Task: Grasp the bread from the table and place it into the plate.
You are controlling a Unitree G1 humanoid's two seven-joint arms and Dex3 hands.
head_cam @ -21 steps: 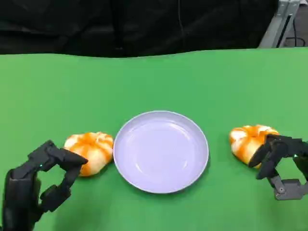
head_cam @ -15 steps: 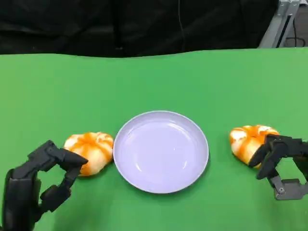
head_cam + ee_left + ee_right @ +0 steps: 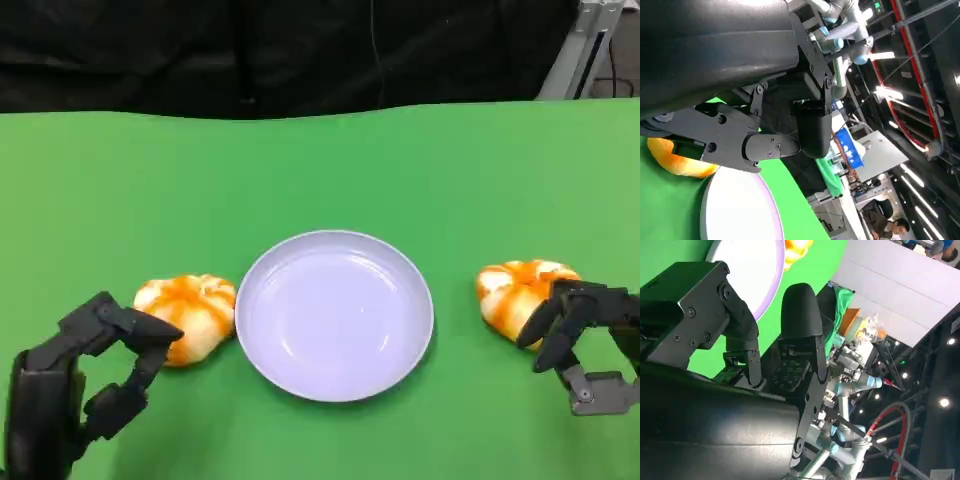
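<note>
Bread: an orange-glazed round bun (image 3: 187, 316) lies lower left on the green surface (image 3: 320, 170), left hand (image 3: 85, 385) spread beside it, unclosed. Centre, round lavender plate (image 3: 334, 314). Lower right, second glazed bun (image 3: 517, 295), right hand (image 3: 578, 340) apart. Close fingers evenly around before lifting.

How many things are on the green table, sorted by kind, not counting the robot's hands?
Bread rolls: 2, one left of the plate, one right of it
Plates: 1
Total: 3
</note>
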